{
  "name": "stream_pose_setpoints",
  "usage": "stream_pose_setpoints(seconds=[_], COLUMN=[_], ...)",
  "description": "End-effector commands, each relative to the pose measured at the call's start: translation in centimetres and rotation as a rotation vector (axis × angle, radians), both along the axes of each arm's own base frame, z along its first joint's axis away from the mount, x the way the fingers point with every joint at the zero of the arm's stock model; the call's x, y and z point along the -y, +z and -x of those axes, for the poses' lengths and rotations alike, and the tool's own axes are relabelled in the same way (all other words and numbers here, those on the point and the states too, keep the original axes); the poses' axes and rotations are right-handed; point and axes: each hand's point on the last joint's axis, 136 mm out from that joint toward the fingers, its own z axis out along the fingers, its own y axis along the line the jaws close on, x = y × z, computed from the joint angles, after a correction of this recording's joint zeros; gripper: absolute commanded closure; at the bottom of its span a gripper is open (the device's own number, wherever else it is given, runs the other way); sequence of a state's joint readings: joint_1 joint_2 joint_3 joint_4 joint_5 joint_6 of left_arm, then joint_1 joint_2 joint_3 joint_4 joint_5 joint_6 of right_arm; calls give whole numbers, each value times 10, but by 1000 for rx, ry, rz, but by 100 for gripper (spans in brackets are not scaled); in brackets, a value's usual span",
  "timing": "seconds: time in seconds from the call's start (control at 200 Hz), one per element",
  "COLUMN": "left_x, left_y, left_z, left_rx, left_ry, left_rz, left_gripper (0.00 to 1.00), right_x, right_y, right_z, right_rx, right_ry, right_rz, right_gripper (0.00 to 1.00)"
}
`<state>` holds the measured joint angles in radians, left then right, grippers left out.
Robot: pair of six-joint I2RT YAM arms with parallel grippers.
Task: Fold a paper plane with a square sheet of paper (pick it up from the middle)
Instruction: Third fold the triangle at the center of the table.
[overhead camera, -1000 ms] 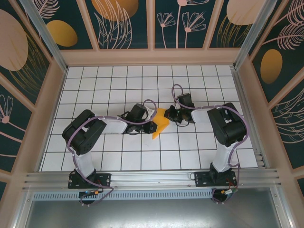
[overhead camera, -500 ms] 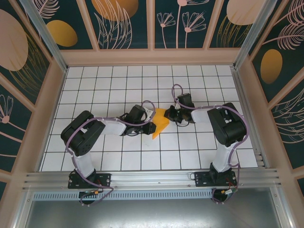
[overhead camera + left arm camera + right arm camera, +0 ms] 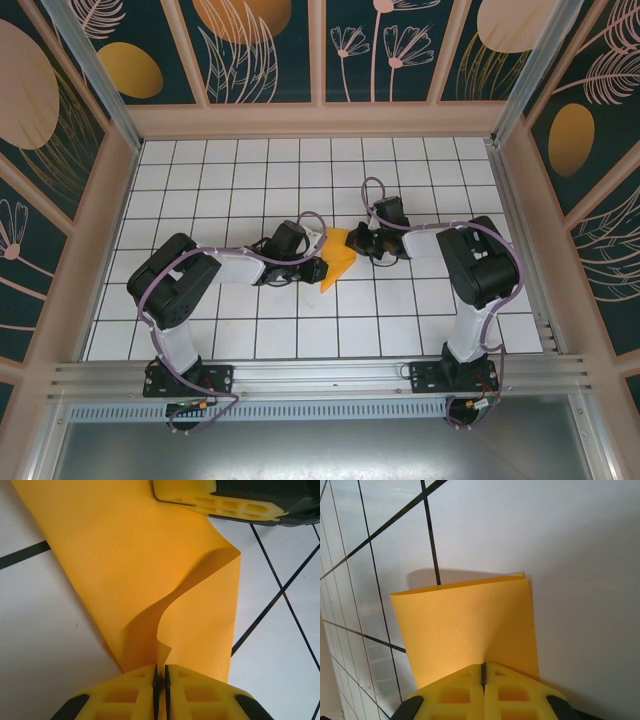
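On the white gridded surface (image 3: 200, 200), a thin orange-yellow square sheet of paper (image 3: 340, 262), half folded, is loosely between the left arm's slightly open jaws at 8 o'clock and clamped by the right arm's jaws at 2 o'clock. Scarcely shifted in a second, the folding is judged unfinished.

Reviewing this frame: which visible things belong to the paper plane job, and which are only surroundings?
Part of the job:
sheet of paper, orange-yellow, partly folded
left gripper, slightly open around one edge of it
right gripper, shut on the opposite edge

Only surroundings:
tiled table
patterned walls
metal rail at the near edge
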<state>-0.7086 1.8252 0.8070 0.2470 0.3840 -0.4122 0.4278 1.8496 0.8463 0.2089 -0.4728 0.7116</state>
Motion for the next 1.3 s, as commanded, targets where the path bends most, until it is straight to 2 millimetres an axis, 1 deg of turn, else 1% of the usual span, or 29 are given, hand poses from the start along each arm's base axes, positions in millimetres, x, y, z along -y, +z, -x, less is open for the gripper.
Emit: stream_pose_setpoints(seconds=[0.0,0.05,0.135,0.21,0.265,0.33,0.44,0.48,0.505,0.525,0.636,0.756,0.961,1.121,1.186,1.241,1.296], left_x=[-9,-11,-14,-15,-15,-15,-14,-14,-14,-14,-14,-15,-15,-17,-17,-17,-18], left_y=[-27,-29,-34,-35,-35,-35,-33,-34,-34,-34,-33,-35,-36,-38,-38,-39,-39], left_z=[10,11,12,13,13,12,11,11,11,10,10,11,12,13,13,14,14], left_rx=[-55,-57,-67,-71,-70,-67,-64,-64,-66,-64,-62,-65,-70,-71,-73,-72,-73], left_ry=[-12,-5,3,3,4,2,-1,-1,0,0,-2,-7,-12,-13,-13,-16,-15], left_rz=[-76,-87,-96,-98,-101,-104,-104,-106,-109,-109,-108,-116,-120,-127,-129,-131,-132], left_gripper=[85,85,86,86,86,86,86,86,86,86,86,86,86,87,87,87,87], right_x=[4,1,-3,-4,-7,-12,-23,-29,-28,-34,-35,-37,-40,-31,-28,-28,-29], right_y=[-6,10,44,67,77,79,68,64,61,59,45,40,21,-3,-10,-5,6], right_z=[8,5,1,5,14,29,56,64,66,73,83,87,88,90,92,92,90], right_rx=[-28,7,94,152,172,168,131,120,116,108,85,81,44,1,-19,-20,1], right_ry=[11,17,25,29,35,51,67,81,80,100,100,109,122,95,88,87,87], right_rz=[35,9,-38,-83,-126,-176,-212,-217,-217,-215,-190,-205,-191,-129,-110,-112,-117], right_gripper=[100,100,100,100,100,100,100,100,100,100,100,100,100,100,100,100,100])
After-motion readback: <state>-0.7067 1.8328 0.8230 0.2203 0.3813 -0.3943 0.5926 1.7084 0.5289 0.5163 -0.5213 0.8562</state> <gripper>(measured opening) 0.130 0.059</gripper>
